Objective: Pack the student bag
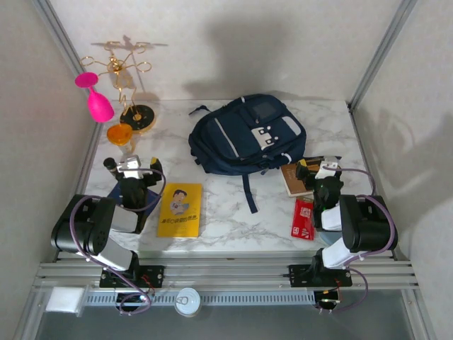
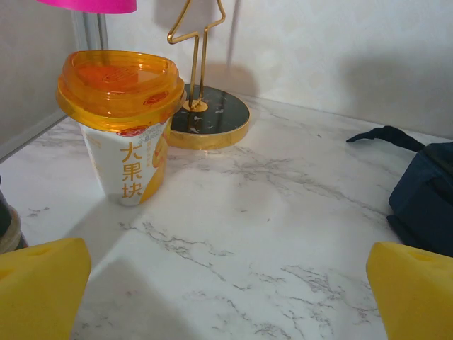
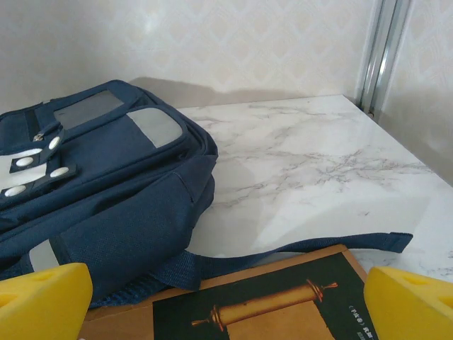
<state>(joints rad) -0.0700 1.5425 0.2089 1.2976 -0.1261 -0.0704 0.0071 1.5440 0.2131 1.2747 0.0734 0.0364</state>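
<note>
The right hand (image 1: 318, 168) has its yellow fingers spread wide apart and grips nothing. The left hand (image 1: 132, 165) is spread just as wide and is also empty. The student bag (image 1: 248, 134) lies flat on the far half of the table (image 1: 219, 205), near the middle, with its front pocket and grey patch facing up. It sits between the two hands and beyond both.

The bag is nearer the right hand. In the right wrist view it lies just ahead and to the left of the fingertips, not touching them. One dark strap (image 3: 283, 248) trails from it across the marble, along the far edge of a brown book (image 3: 262, 304) lying below that hand.

From the left hand the bag is well apart, off to the right. A red packet (image 1: 303, 219) lies near the right arm, closer to the front edge, and a yellow booklet (image 1: 180, 210) lies beside the left arm. Ahead of the left hand stands an orange-lidded cup (image 2: 124, 127). Behind it is a gold wire stand (image 1: 131, 92) with a pink glass (image 1: 95, 95) at its left side.
</note>
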